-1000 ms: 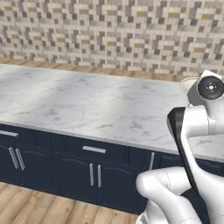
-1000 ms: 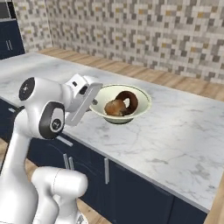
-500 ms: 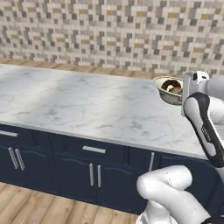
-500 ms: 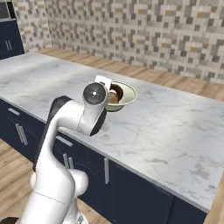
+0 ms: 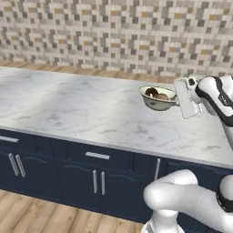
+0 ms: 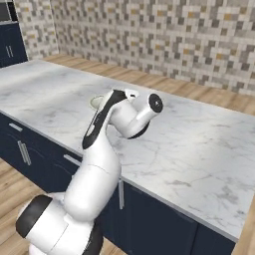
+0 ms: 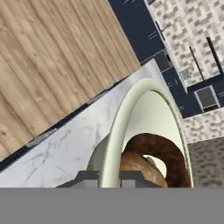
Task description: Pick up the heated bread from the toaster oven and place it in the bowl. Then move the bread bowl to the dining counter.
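One rim-pinch explains it: the tool [image 7: 109, 178] is clamped on the bowl [image 5: 158, 98] wall (bread [image 5: 156, 94] riding inside), high above the worktop [image 5: 82, 107].

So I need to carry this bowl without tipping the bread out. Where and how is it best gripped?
Grip the bowl by its thin rim, one finger inside and one outside the wall, on the side facing the arm. The walls are shallow and the bread fills the middle, so a pinch at the edge is likely safest. In the hand view the tool straddles the rim this way.
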Robot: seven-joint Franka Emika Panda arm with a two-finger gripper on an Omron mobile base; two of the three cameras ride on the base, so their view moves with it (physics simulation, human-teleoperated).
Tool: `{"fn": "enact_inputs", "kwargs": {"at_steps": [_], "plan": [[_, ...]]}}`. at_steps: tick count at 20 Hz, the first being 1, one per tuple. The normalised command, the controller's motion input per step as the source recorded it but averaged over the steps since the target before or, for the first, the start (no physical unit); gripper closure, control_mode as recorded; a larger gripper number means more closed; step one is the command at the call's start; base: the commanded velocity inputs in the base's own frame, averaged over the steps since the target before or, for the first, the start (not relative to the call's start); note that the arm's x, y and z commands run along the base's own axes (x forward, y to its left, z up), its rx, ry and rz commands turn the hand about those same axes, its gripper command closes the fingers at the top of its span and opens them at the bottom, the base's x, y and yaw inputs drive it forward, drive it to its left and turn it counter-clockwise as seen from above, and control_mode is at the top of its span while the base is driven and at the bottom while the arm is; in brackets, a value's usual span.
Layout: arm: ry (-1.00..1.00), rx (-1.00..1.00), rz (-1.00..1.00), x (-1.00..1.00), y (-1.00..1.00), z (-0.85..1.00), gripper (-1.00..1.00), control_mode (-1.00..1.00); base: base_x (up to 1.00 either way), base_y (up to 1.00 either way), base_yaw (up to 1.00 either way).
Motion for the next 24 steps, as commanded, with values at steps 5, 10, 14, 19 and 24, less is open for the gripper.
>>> {"fn": "enact_inputs", "kwargs": {"at_steps": [5, 10, 14, 19, 24], "plan": [[0.01, -0.01, 0.25, 0.78, 0.47, -0.61, 1.00, -1.00, 0.00, 0.00, 0.00], [0.00, -0.08, 0.14, 0.65, 0.34, -0.64, 1.00, -1.00, 0.00, 0.00, 0.00], [-0.02, -0.14, 0.00, 0.56, 0.16, -0.63, 1.00, -1.00, 0.00, 0.00, 0.00], [0.00, -0.15, 0.00, 0.51, 0.00, -0.69, 1.00, -1.00, 0.00, 0.00, 0.00], [0.03, -0.08, 0.00, 0.17, 0.00, -0.52, 1.00, -1.00, 0.00, 0.00, 0.00]]}}
